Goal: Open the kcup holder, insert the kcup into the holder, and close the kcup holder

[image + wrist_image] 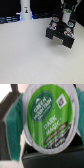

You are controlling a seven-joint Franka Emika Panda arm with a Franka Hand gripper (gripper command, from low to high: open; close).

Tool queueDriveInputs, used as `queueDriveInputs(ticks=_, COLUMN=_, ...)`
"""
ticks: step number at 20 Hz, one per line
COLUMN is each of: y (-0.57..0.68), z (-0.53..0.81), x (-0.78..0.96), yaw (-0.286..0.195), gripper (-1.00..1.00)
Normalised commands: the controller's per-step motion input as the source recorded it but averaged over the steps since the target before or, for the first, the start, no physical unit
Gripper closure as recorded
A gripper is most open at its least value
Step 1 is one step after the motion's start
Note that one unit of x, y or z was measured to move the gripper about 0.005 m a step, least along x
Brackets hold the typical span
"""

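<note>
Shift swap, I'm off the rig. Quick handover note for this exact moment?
Gripper: over the kcup holder at the exterior view's right; its jaws are closed on the kcup.
Kcup: green top fills the wrist view, right at the camera, carried between the fingers.
Holder: black unit on the white table; its front looks pulled out, so opening seems done, but the blur leaves that uncertain.
Left: seat the kcup in a slot, release, close the holder.

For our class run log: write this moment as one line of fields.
stage: inserting pod | arm: above black pod holder | held: green-topped pod fills wrist view | tray: not clear | fingers: shut on pod
</note>
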Motion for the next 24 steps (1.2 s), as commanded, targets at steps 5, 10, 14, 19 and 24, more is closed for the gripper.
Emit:
queueDriveInputs(ticks=5, y=-0.03, z=-0.30, x=-0.09, yaw=0.046, gripper=1.00)
queueDriveInputs(ticks=10, y=-0.03, z=-0.25, x=-0.03, yaw=0.008, gripper=1.00)
queueDriveInputs(ticks=14, y=-0.01, z=-0.16, x=0.06, yaw=0.000, gripper=1.00)
queueDriveInputs(ticks=19, y=-0.10, z=-0.05, x=-0.01, yaw=0.001, gripper=1.00)
queueDriveInputs(ticks=24, y=-0.15, z=0.00, x=-0.01, yaw=-0.008, gripper=1.00)
